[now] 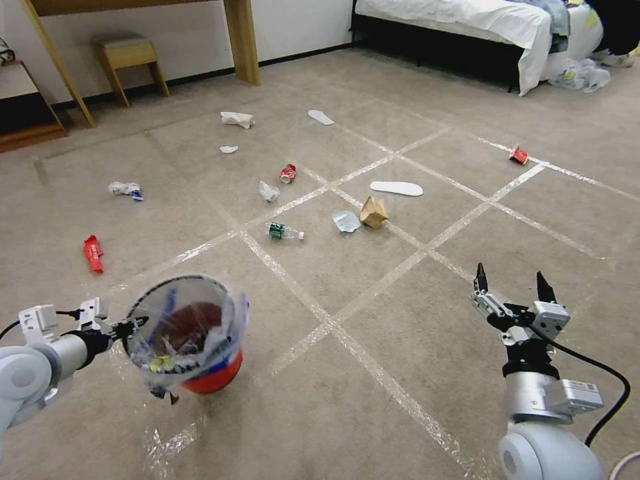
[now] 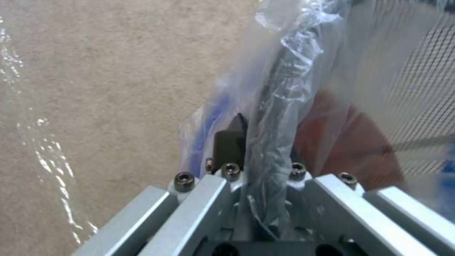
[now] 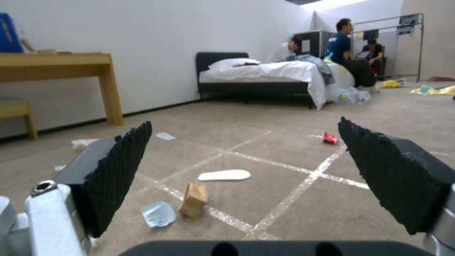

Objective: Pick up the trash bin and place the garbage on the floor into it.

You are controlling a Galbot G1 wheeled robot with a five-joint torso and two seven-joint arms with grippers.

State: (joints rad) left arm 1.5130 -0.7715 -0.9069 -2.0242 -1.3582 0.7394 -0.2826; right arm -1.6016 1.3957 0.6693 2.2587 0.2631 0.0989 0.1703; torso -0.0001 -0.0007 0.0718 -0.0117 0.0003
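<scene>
My left gripper (image 1: pixel 131 327) is shut on the dark rim of the trash bin (image 1: pixel 200 340), a red bucket lined with clear plastic, tilted at the lower left. The left wrist view shows the fingers (image 2: pixel 230 145) pinching rim and bag (image 2: pixel 279 117). My right gripper (image 1: pixel 513 283) hangs open over the floor (image 1: pixel 373 373) at the lower right, holding nothing. Garbage lies ahead: a brown paper bag (image 1: pixel 373 212) (image 3: pixel 193 199), a white slipper (image 1: pixel 397 189) (image 3: pixel 224 175), a plastic bottle (image 1: pixel 285 232), a red can (image 1: pixel 287 173), a red wrapper (image 1: pixel 93 253) and tissues (image 1: pixel 237 119).
Another red can (image 1: pixel 519 155) lies far right, a second slipper (image 1: pixel 321 117) far back. A wooden desk leg (image 1: pixel 241 40) and stool (image 1: pixel 128 60) stand by the back wall. A bed (image 1: pixel 467 27) with a plastic bag (image 1: pixel 580 75) beside it fills the far right.
</scene>
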